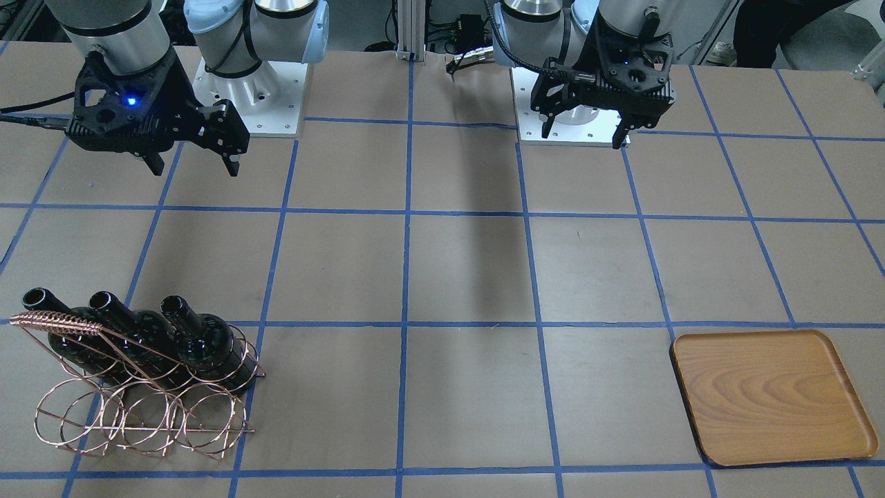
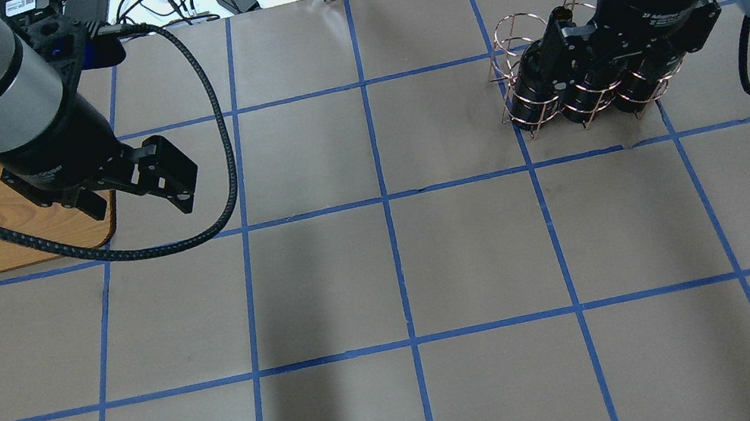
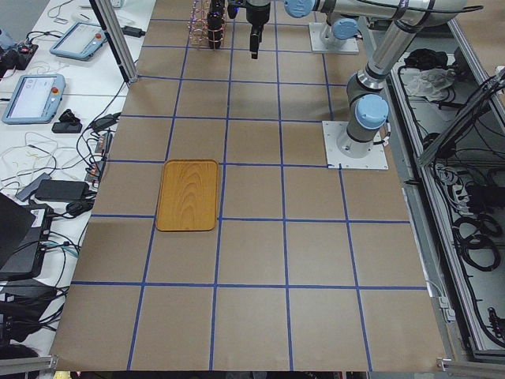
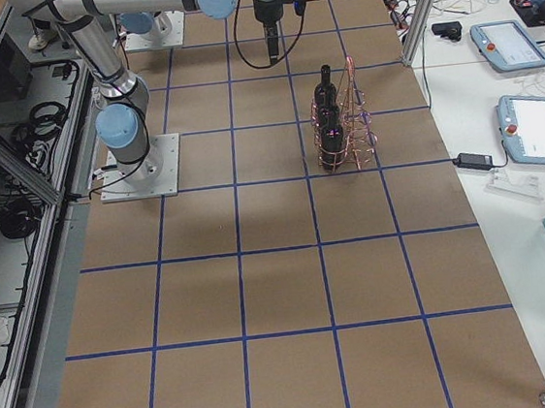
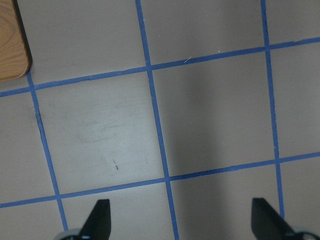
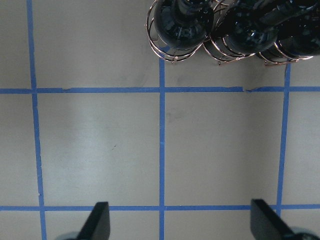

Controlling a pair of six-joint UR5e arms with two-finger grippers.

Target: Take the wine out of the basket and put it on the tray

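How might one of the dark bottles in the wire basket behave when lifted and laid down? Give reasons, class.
Probably slippery: the wine bottle is glossy, unlabelled glass. Likely to roll once laid on the tray, being round, though the low rim may stop it. Could snag: hoops of the basket encircle it.

Three glossy near-black wine bottles (image 1: 142, 324), no labels, sit side by side in a copper wire basket (image 1: 138, 423) of round hoops. All three are in the hoop row nearer the robot, tilted, with long necks sticking up and open mouths showing. The basket's twisted handle bar runs just beside the necks. It stands on the robot's right, far side. The tray (image 1: 774, 395) is light-brown wood, rounded-square with a low rim, lying flat on the robot's left, well apart.
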